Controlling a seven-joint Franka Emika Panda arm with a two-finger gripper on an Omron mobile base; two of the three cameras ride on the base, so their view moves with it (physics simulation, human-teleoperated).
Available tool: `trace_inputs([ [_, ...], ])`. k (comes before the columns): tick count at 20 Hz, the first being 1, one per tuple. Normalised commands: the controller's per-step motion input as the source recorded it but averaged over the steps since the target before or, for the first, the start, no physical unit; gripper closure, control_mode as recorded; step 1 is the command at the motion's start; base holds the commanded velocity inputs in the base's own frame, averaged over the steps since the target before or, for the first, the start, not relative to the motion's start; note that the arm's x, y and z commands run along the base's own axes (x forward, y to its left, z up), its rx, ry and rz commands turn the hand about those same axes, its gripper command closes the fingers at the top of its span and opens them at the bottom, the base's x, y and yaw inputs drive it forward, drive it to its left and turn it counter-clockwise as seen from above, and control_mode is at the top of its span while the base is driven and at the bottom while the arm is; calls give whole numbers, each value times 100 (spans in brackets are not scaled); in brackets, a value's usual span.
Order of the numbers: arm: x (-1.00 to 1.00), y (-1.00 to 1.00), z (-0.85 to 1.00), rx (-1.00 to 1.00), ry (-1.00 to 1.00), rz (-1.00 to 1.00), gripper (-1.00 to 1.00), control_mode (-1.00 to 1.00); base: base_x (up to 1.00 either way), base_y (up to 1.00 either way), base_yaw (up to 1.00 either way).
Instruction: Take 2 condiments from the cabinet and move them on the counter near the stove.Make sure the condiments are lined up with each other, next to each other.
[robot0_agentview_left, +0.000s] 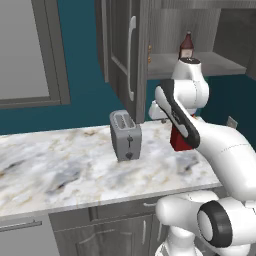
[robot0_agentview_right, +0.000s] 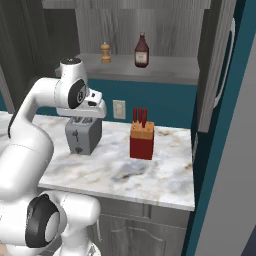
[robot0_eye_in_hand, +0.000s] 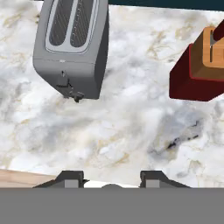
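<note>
Claw (robot0_eye_in_hand: 111, 178) aimed down at the marble desk (robot0_eye_in_hand: 131, 131), both dark fingertips (robot0_eye_in_hand: 70, 178) apart at a moderate width with nothing between them. In the hand view: bare veined marble straight below, grey toaster (robot0_eye_in_hand: 72, 48) toward the upper left, red knife block (robot0_eye_in_hand: 199, 68) toward the upper right.

In the right base view: hand (robot0_agentview_right: 90, 107) poised above the toaster (robot0_agentview_right: 83, 135), well over the desk (robot0_agentview_right: 150, 180). Dark red-brown bottle (robot0_agentview_right: 141, 51) upright on the inner shelf (robot0_agentview_right: 165, 67) of the open cabinet (robot0_agentview_right: 210, 70), higher than the hand and off to its right. Tan-brown shaker (robot0_agentview_right: 105, 52) upright on the same shelf, to the left of the bottle, apart from it, and above and slightly right of the hand. Both condiments well clear of the claw, untouched. Knife block (robot0_agentview_right: 142, 140) on the desk to the right of the toaster, below the bottle.

In the left base view: cabinet door (robot0_agentview_left: 125, 55) swung open, long silver handle (robot0_agentview_left: 131, 57) facing out; bottle (robot0_agentview_left: 186, 46) just visible on the shelf (robot0_agentview_left: 220, 62) behind the top of the arm; toaster (robot0_agentview_left: 125, 135) on the desk (robot0_agentview_left: 60, 170) to the left of the arm; knife block (robot0_agentview_left: 178, 140) mostly hidden behind the forearm.
</note>
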Motion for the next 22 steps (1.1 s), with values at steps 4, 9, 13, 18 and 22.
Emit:
trace_inputs([
  [4,4,-1,4,0,-2,1,-100,-100,0,0,0],
  [9,-6,-29,38,0,-31,0,-100,-100,0,0,0],
  [13,-22,-19,36,0,-35,0,-100,-100,0,0,0],
  [18,-31,-10,29,0,-31,0,-100,-100,0,0,0],
  [22,-42,-9,16,0,-24,-1,-100,-100,0,0,0],
])
